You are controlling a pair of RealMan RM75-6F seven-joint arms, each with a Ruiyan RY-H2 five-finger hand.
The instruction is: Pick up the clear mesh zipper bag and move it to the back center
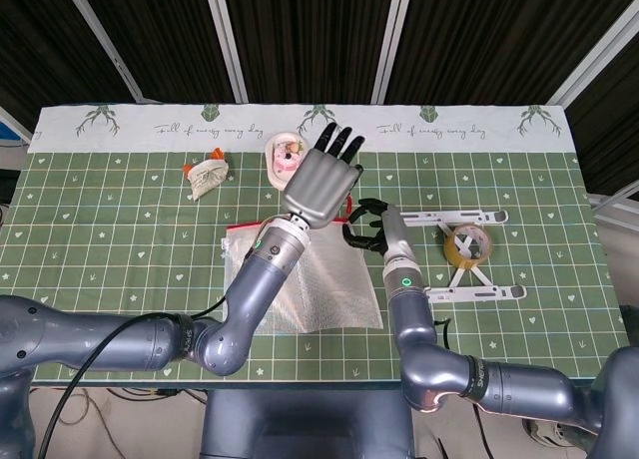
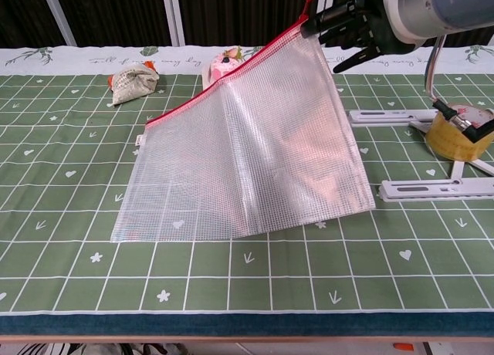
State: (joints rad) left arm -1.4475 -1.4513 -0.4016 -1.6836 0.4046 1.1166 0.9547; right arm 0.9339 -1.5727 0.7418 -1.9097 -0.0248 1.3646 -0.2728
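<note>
While its near edge rests on the green mat (image 2: 231, 293), the bag (image 2: 247, 162) slopes up toward its far right corner, where my right hand (image 2: 351, 31) pinches the red zipper edge and holds that corner clear of the table; the lower left part lies flat just in front of me, left of centre. My left hand (image 1: 319, 180) hangs above the bag's far edge with fingers straight and spread, holding the bag's red strap. To the right, a roll of tape (image 2: 459, 135) sits on a white stand (image 2: 432, 187), well apart from the bag. Farther back, near the white border, a pink and white item (image 1: 287, 158) lies beside my left fingertips, and a small crumpled pouch (image 1: 207, 176) sits further left
</note>
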